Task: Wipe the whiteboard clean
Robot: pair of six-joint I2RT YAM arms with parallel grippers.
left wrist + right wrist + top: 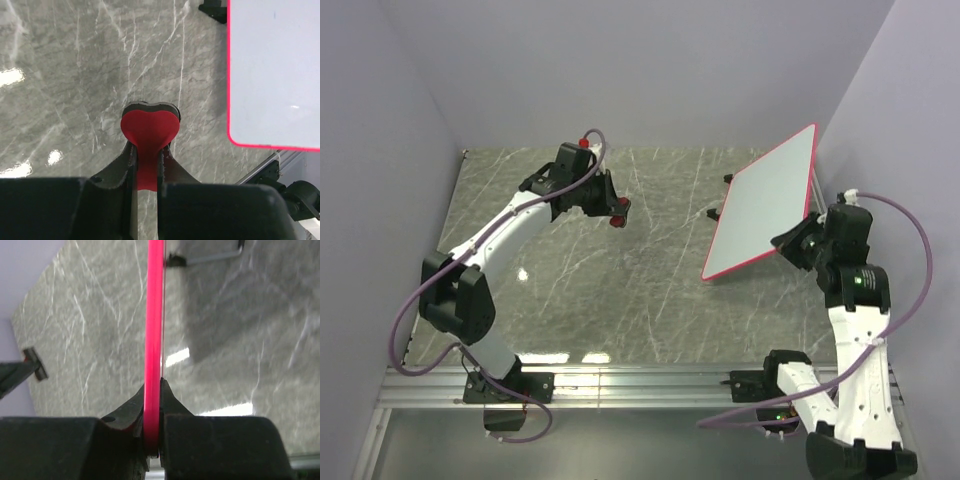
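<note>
Your right claw (152, 390) is pinched shut on the pink rim of the whiteboard (765, 205). It holds the board tilted above the far right of the worktop (620, 290). The face looks clean, so the wiping seems done. Your left claw (147, 150) squeezes the red eraser (149, 125), well apart from the board. No words or labels show.

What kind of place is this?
Probably a robot test cell: a marble-patterned table, plain pale walls around it, and a left arm and right arm mounted on a metal rail at its near edge.
</note>
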